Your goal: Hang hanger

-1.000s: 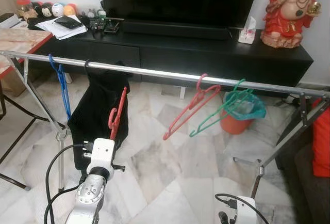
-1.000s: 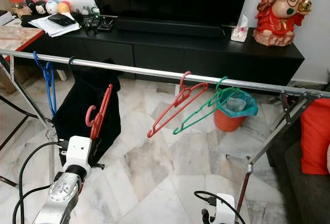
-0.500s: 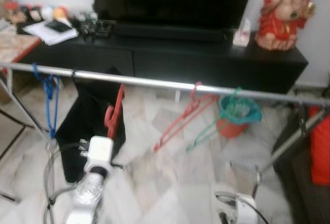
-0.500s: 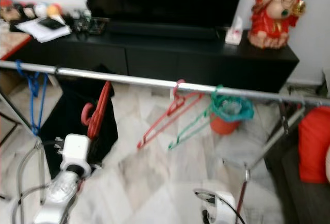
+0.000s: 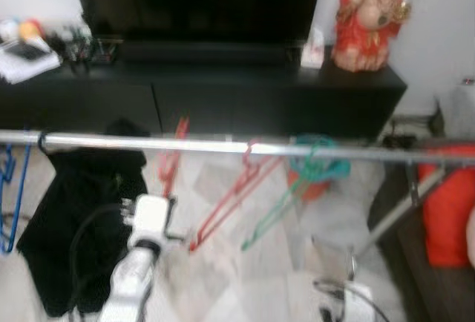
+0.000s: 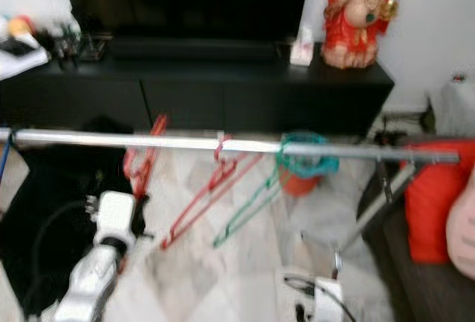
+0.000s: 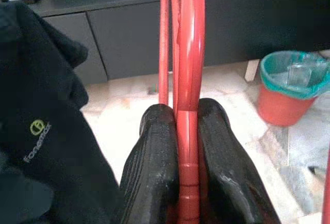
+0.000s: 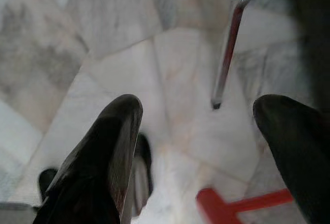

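The left gripper [image 7: 188, 131] clamps a red hanger [image 7: 186, 69] just below the rail [image 5: 223, 146] — right gripper [image 8: 206, 146] spread wide, idle.

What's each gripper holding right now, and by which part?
Left gripper clamps a red hanger on a flat bar of its frame. Right gripper is open, holding nothing.

Camera is panning right, frames blurred, so the whole scene is sliding left; not an object move. Left hand [image 7: 178, 146] is moving with the red hanger [image 5: 171, 160]: the hanger top is now sitting level with the silver rail [image 5: 223, 145], beside the black garment [image 5: 82, 218], where a second ago it hung well below. Left arm is reaching further forward towards the rail.
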{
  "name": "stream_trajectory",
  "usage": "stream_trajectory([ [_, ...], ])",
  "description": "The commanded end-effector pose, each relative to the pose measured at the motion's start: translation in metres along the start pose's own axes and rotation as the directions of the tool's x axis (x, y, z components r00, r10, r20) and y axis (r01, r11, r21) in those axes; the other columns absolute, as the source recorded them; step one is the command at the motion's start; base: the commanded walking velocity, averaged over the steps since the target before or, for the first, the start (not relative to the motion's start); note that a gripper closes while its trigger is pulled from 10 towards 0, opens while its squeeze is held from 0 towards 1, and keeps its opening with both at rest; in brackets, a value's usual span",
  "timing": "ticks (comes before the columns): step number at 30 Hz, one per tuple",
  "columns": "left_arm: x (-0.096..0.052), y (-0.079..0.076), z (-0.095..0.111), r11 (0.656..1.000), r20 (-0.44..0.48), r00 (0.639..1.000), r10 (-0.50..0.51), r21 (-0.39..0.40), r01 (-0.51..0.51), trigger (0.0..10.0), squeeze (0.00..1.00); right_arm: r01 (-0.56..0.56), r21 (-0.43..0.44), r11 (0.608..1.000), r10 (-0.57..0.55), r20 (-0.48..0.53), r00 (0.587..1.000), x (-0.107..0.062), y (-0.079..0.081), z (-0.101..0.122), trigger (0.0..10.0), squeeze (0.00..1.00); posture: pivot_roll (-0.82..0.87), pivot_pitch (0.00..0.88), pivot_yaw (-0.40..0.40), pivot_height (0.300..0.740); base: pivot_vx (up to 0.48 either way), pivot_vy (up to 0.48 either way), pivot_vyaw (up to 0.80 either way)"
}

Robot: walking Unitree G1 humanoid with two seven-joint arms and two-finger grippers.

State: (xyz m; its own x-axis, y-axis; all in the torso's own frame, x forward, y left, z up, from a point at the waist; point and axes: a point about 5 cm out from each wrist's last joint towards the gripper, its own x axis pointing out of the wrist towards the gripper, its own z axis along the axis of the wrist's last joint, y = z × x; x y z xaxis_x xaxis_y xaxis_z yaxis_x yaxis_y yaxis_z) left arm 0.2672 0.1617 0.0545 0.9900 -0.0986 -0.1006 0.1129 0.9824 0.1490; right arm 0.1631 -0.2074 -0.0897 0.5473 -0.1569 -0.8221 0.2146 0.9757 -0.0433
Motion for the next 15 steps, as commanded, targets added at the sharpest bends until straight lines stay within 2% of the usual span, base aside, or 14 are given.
stream_trajectory([
  [1,-0.003,0.01,-0.001,0.999,0.003,1.0,0.031,0.011,-0.031,10.0,0.0,-0.014,0.008,1.0,0.014,-0.003,1.0,0.0,0.006,-0.001,10.0,0.0,0.04,0.0,-0.048,0.74,0.0,0.0,0.0],
  [10,0.005,0.011,0.004,0.997,0.007,0.997,0.074,-0.007,-0.074,10.0,0.0,-0.016,0.004,1.0,0.016,-0.002,1.0,0.0,0.005,-0.001,10.0,0.0,0.04,0.0,-0.058,0.74,0.0,0.0,0.0],
  [11,0.011,0.012,0.005,0.997,-0.001,0.997,0.078,-0.001,-0.078,10.0,0.0,-0.016,0.0,1.0,0.016,-0.002,1.0,0.0,0.005,0.0,10.0,0.0,0.03,0.0,-0.064,0.74,0.0,0.0,0.0],
  [15,0.02,0.013,0.006,0.996,-0.017,0.996,0.087,-0.01,-0.087,10.0,0.0,-0.016,-0.002,1.0,0.016,-0.001,1.0,0.0,0.004,0.0,10.0,0.0,0.03,0.0,-0.066,0.74,0.0,0.0,0.0],
])
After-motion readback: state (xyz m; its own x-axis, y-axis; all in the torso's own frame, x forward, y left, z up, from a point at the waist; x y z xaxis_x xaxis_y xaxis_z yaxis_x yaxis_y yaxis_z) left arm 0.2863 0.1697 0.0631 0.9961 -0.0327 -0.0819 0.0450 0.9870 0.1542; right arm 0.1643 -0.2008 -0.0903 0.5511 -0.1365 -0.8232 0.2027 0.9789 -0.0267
